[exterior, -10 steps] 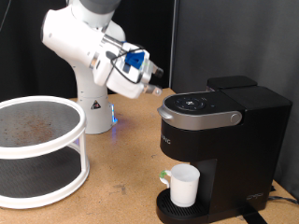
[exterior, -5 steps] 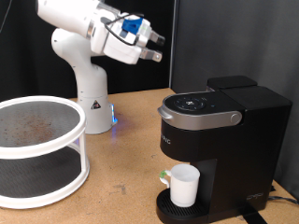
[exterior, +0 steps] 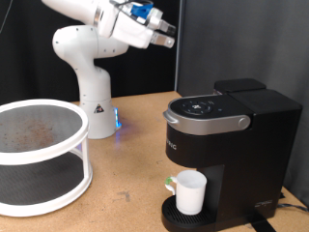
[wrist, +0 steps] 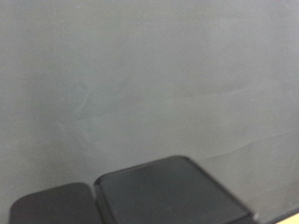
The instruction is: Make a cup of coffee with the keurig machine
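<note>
The black keurig machine [exterior: 227, 145] stands at the exterior view's right with its silver-grey lid closed. The white cup [exterior: 189, 192] sits on the round drip base under the brew head, its handle toward the exterior view's left. My gripper [exterior: 166, 37] is high at the exterior view's top, well above and to the left of the machine, touching nothing. Nothing shows between its fingers. In the wrist view only the top of the machine [wrist: 168, 196] shows against a grey wall; the fingers are out of view there.
A white two-tier round rack [exterior: 39, 155] stands at the exterior view's left on the wooden table [exterior: 126, 184]. The white arm base [exterior: 92, 92] stands behind it, with a small blue light. A dark backdrop fills the back.
The arm has lifted up and away from the machine's lid, toward the exterior view's top. The cup and the machine have not moved.
</note>
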Controlling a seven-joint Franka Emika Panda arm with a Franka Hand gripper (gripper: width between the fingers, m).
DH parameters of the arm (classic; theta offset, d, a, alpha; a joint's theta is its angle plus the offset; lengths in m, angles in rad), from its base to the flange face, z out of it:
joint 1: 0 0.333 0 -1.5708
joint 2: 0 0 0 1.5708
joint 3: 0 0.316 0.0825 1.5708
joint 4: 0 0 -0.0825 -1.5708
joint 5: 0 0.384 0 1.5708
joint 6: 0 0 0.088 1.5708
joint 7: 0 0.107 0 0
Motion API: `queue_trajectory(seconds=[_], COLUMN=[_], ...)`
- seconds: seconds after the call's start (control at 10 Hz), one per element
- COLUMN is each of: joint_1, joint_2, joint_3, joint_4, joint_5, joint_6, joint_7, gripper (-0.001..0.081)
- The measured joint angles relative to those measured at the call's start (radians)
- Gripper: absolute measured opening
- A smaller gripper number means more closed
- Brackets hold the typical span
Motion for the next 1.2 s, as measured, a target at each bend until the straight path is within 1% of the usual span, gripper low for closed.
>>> queue_trajectory(seconds=[0.1,0.2,0.3,0.4,0.5,0.6,0.7,0.8,0.9,1.0,1.1,1.2], joint_1=[0.001,-0.003,-0.014,-0.018,-0.015,-0.014,-0.015,-0.018,-0.023,-0.025,-0.026,-0.026], joint_2=[0.005,0.016,0.035,0.061,0.093,0.137,0.135,0.135,0.139,0.153,0.183,0.222], joint_3=[0.029,0.065,0.103,0.129,0.134,0.130,0.131,0.144,0.165,0.183,0.198,0.210], joint_4=[0.027,0.058,0.097,0.143,0.188,0.226,0.222,0.216,0.219,0.241,0.282,0.332], joint_5=[-0.024,-0.104,-0.236,-0.331,-0.348,-0.348,-0.348,-0.350,-0.405,-0.501,-0.607,-0.691], joint_6=[0.020,0.043,0.045,0.013,-0.022,-0.049,-0.041,0.016,0.044,0.031,-0.006,-0.046], joint_7=[0.018,0.068,0.137,0.204,0.237,0.242,0.241,0.248,0.261,0.270,0.289,0.309], gripper=[0.0807,0.0807,0.0807,0.0807,0.0807,0.0807,0.0807,0.0807,0.0807,0.0807,0.0807,0.0807])
